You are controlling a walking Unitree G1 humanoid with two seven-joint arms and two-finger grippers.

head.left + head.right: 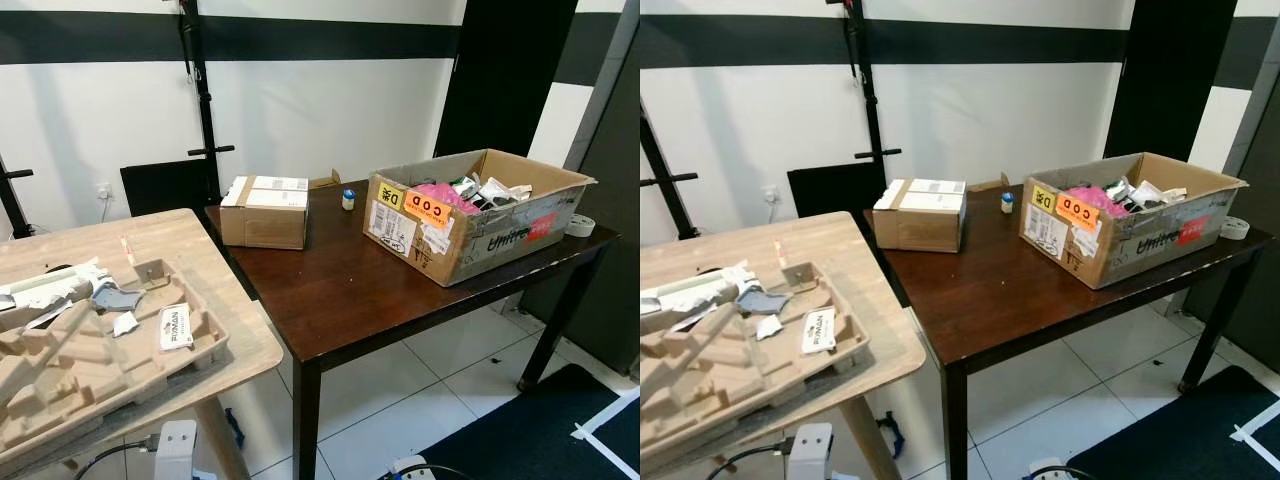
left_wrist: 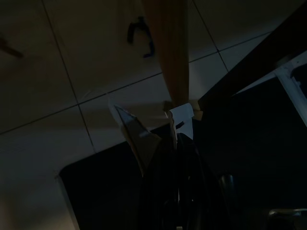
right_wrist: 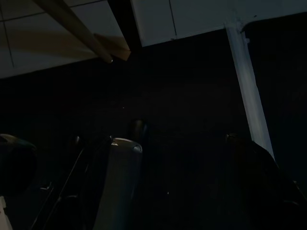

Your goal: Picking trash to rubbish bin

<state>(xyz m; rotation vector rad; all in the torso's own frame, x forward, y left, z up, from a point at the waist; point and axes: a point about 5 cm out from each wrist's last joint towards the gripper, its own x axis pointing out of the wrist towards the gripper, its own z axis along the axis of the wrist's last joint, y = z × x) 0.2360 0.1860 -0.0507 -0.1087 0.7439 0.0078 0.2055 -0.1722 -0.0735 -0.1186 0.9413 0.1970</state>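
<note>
The left gripper (image 2: 180,143) hangs low over the tiled floor (image 2: 62,72); whether its fingers are apart, I cannot tell. At right of the frame, trash (image 1: 470,192) fills the open cardboard box (image 1: 470,235) on the dark table (image 1: 340,290).

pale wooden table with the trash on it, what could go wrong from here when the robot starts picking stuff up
The moulded cardboard pulp tray reaches the near edge of the pale wooden table; a nudge could tip it to the floor. The torn white paper scraps lie loose and flat, so fingers may slip or scatter them. The open brown cardboard box on the dark wooden table sits close to its front edge, so a bump might drop it.
</note>
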